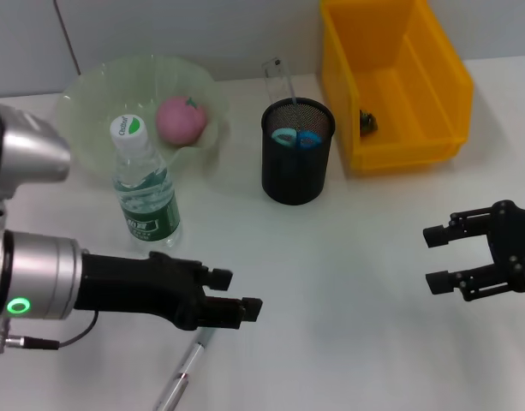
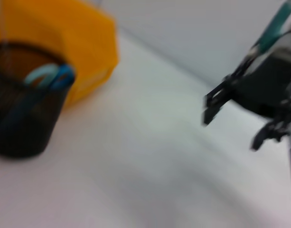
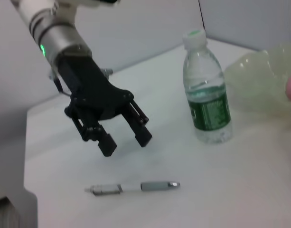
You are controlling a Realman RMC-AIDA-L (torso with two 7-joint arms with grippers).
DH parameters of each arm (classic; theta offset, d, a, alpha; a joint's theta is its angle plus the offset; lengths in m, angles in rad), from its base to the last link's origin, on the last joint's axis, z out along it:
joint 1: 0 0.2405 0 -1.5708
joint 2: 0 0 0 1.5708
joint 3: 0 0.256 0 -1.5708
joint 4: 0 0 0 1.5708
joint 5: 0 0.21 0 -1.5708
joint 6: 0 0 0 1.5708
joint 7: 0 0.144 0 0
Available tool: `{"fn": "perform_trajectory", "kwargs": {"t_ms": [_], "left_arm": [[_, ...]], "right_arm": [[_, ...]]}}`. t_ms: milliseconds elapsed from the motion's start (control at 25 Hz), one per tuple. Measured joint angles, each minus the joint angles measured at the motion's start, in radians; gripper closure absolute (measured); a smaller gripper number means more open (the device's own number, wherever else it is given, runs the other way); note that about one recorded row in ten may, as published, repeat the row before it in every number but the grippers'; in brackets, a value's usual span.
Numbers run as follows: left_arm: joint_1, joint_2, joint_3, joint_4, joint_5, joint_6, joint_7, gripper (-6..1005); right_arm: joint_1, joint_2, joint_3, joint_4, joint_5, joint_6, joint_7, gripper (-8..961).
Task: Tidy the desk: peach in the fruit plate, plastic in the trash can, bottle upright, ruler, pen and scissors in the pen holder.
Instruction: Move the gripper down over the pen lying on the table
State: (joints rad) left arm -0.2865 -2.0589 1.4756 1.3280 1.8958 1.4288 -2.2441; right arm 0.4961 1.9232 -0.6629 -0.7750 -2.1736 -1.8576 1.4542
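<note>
The pink peach [image 1: 181,120] lies in the pale green fruit plate [image 1: 99,94]. In front of the plate, the bottle [image 1: 146,193] stands upright. The black mesh pen holder [image 1: 296,167] holds the blue-handled scissors [image 1: 296,137] and the clear ruler [image 1: 279,75]. The dark plastic [image 1: 367,122] sits inside the yellow trash can [image 1: 395,81]. The pen [image 1: 185,370] lies flat on the desk [image 1: 348,342] near its front edge. My left gripper [image 1: 241,293] hovers open well above the desk, touching nothing. My right gripper [image 1: 431,257] is open and empty at the right.
The left wrist view shows the pen holder [image 2: 22,114] and trash can [image 2: 64,38] on one side and my right gripper [image 2: 233,121] farther off. White desk surface stretches between the two grippers.
</note>
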Motion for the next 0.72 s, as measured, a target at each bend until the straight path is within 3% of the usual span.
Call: {"fn": "perform_trajectory", "kwargs": {"t_ms": [360, 720], "left_arm": [[-0.096, -0.008, 0.096, 0.028, 0.277, 0.014, -0.377, 341], [-0.169, -0.012, 0.195, 0.026, 0.470, 0.027, -0.598, 341]], "right_arm": [[0.026, 0.006, -0.001, -0.018, -0.072, 0.037, -0.006, 223], [0.040, 0.028, -0.001, -0.061, -0.128, 0.068, -0.009, 223]]}}
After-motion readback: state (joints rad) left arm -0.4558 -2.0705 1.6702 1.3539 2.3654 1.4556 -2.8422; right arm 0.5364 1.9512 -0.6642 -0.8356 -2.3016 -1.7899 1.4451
